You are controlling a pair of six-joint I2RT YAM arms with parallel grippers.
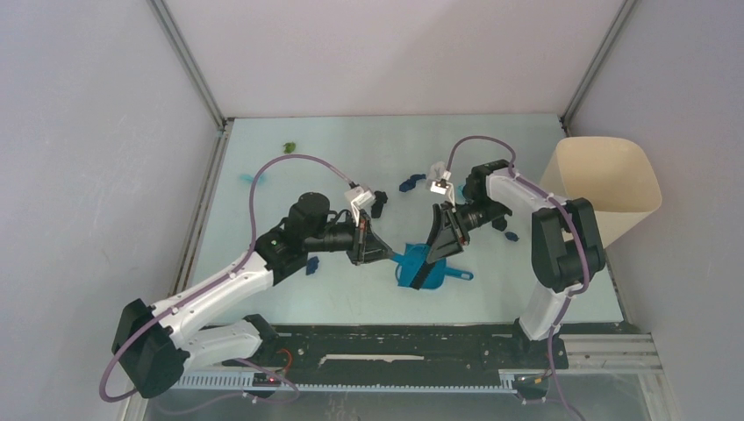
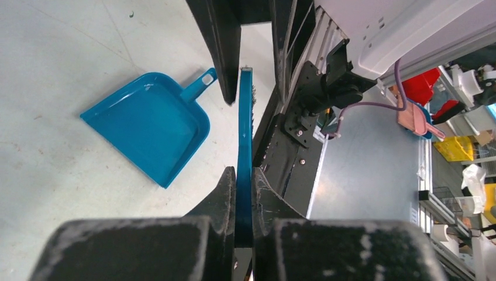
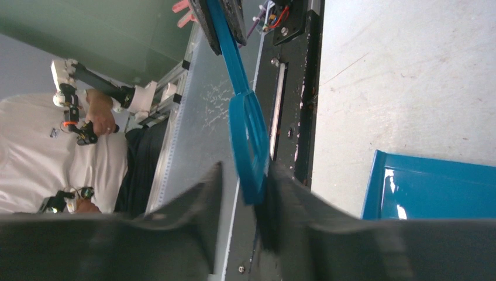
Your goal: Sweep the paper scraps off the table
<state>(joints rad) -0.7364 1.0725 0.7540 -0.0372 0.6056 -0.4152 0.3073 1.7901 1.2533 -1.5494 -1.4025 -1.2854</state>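
Observation:
My left gripper (image 1: 383,253) (image 2: 244,175) is shut on the thin blue hand brush (image 2: 244,129), held edge-on above the table (image 1: 351,149). My right gripper (image 1: 436,254) (image 3: 243,172) is open with the brush's looped handle (image 3: 248,146) between its jaws, touching only one finger. The blue dustpan (image 1: 411,263) (image 2: 146,126) lies flat and empty under both grippers. Paper scraps lie apart: a green one (image 1: 288,146), a cyan one (image 1: 253,178), a dark blue one (image 1: 406,185), a blue one (image 1: 311,266) and a dark one (image 1: 511,235).
A tall cream bin (image 1: 605,189) stands at the table's right edge. Black metal rails (image 1: 395,346) run along the near edge. Grey walls close the left, back and right sides. A person in white (image 3: 35,152) sits beyond the near edge.

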